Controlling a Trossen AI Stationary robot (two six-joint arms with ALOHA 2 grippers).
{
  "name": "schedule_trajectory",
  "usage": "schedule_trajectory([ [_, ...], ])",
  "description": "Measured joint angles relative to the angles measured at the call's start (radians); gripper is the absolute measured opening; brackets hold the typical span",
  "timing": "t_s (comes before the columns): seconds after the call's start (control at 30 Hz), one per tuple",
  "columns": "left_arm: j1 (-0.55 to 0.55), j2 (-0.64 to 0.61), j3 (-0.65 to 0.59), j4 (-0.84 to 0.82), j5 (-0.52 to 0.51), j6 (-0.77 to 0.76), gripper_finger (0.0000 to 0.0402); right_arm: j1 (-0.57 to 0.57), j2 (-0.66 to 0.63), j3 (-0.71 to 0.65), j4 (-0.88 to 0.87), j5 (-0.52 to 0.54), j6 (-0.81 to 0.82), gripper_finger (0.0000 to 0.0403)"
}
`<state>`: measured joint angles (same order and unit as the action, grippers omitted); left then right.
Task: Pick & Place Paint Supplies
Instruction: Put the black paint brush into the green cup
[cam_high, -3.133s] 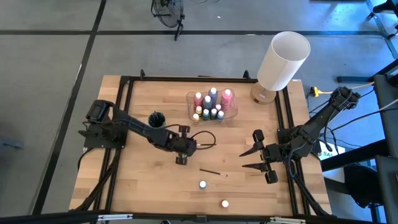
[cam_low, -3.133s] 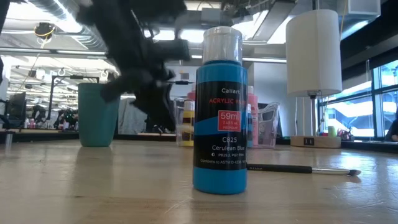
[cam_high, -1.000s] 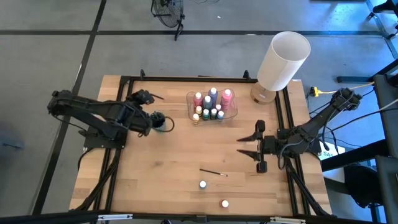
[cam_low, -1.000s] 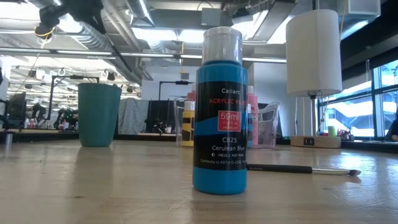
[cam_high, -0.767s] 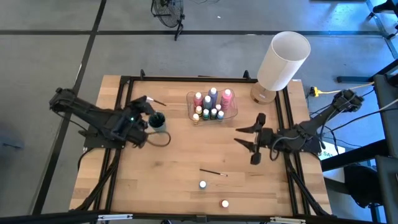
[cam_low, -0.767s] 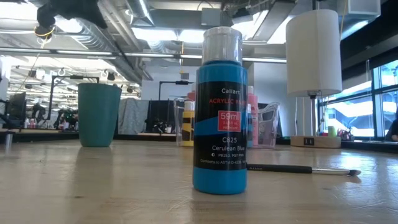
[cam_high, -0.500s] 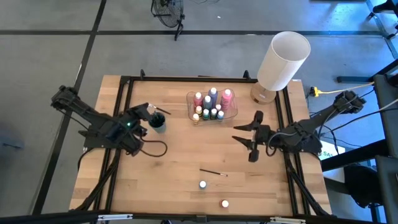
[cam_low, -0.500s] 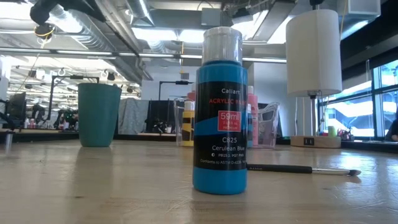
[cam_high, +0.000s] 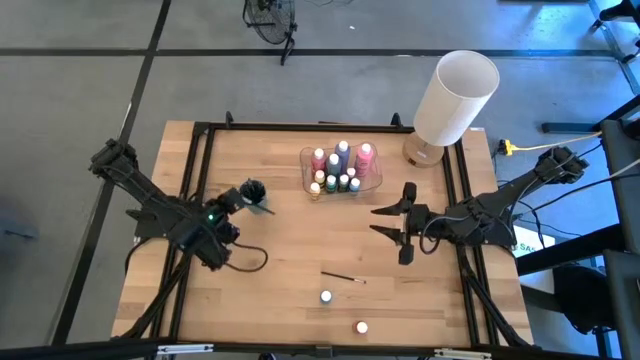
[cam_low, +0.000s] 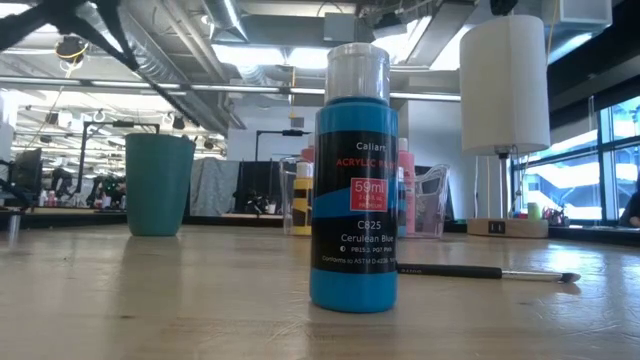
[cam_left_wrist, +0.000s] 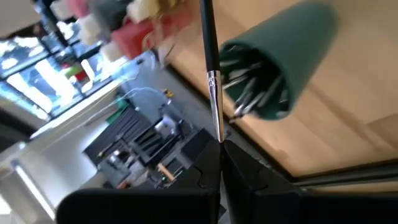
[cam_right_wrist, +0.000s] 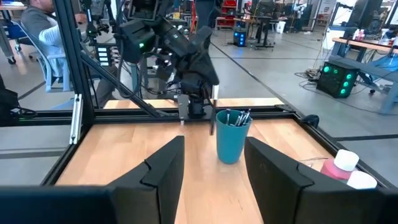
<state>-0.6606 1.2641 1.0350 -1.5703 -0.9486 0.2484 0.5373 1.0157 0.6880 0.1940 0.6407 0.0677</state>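
The left gripper (cam_high: 243, 196) is clamped on a thin paintbrush (cam_left_wrist: 210, 68) whose long axis runs out toward the teal cup (cam_high: 253, 190), which sits just beside it at the bench's (cam_high: 280, 290) far left. The right gripper (cam_high: 390, 223) hangs half-open and empty, well apart from the cup, so I judge the drop falls to the left arm.

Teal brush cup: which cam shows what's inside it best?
Left wrist view. It looks into the mouth of the teal cup, brushes visible inside, with the left gripper shut on a paintbrush. Right wrist view shows only brush tips above the rim; high view a small dark top; low view only the side.
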Motion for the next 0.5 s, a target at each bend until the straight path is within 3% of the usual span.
schedule_trajectory([
  [0.1, -0.018, 0.014, 0.029, 0.001, 0.013, 0.002, 0.0002, 0.000, 0.000, 0.000, 0.003, 0.000, 0.000, 0.0170],
  [0.27, -0.011, -0.002, 0.116, 0.000, -0.067, 0.091, 0.0002, 0.000, 0.000, 0.000, 0.005, 0.000, 0.015, 0.0170],
  [0.5, 0.068, -0.195, 0.120, -0.004, -0.098, 0.151, 0.0002, 0.000, 0.000, 0.000, 0.004, 0.000, 0.033, 0.0170],
])
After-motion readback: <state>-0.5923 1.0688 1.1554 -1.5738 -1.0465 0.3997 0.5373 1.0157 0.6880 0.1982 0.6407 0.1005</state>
